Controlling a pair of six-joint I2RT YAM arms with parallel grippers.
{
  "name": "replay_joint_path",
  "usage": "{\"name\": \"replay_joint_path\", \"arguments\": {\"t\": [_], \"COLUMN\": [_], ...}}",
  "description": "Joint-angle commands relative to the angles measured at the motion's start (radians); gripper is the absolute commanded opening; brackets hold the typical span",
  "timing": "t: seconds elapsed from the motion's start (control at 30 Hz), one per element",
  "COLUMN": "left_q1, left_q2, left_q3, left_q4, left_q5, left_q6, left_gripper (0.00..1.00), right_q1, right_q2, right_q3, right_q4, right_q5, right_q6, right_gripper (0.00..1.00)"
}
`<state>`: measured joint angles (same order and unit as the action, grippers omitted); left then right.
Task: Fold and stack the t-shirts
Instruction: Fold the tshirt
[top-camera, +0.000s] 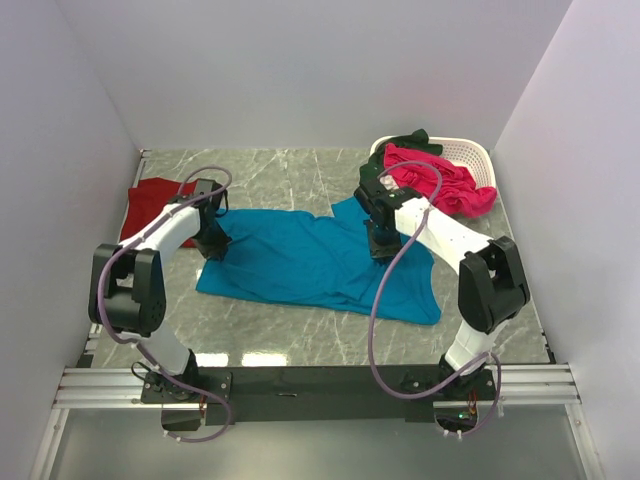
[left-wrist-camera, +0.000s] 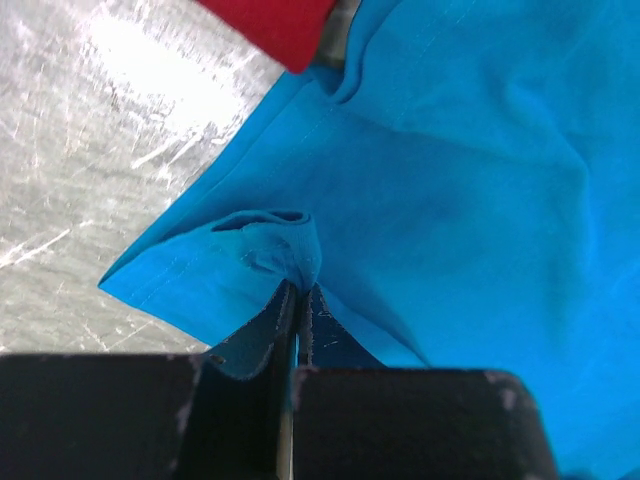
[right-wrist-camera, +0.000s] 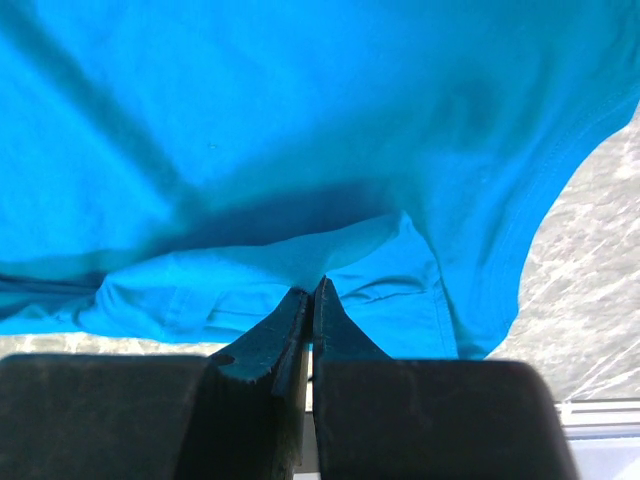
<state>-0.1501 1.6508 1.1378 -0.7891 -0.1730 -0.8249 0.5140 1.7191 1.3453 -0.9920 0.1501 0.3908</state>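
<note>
Cloth from the teal-blue t-shirt (top-camera: 320, 262) sits pinched between the closed jaws of the left gripper (left-wrist-camera: 297, 292), with a small fold bunched up at the tips near the shirt's left edge. The right gripper (right-wrist-camera: 312, 292) is likewise clamped tight on a ridge of the same shirt, well in from its right edge. The shirt lies spread, a little rumpled, across the middle of the marble-patterned table (top-camera: 300, 345) between the two arms. A dark red t-shirt (top-camera: 150, 205) lies flat at the far left, its corner just beside the teal one. At the far right, a white basket (top-camera: 472, 152) holds a bright pink t-shirt (top-camera: 445, 182) spilling over its rim, with a dark green t-shirt (top-camera: 412, 137) behind it.
</note>
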Motion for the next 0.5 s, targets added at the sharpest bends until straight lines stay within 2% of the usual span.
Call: {"name": "replay_joint_path", "arguments": {"t": [0.0, 0.47], "left_q1": [0.007, 0.034], "left_q2": [0.023, 0.049], "left_q3": [0.054, 0.059], "left_q4": [0.014, 0.017], "left_q5": [0.021, 0.030], "left_q6": [0.038, 0.066], "left_gripper": [0.01, 0.01], "right_q1": [-0.019, -0.085], "right_q2": [0.025, 0.068], "right_q3": [0.051, 0.103], "right_q4": [0.003, 0.007], "right_q5": [0.028, 0.057], "right_q6": [-0.030, -0.055], "right_gripper": [0.00, 0.00]}}
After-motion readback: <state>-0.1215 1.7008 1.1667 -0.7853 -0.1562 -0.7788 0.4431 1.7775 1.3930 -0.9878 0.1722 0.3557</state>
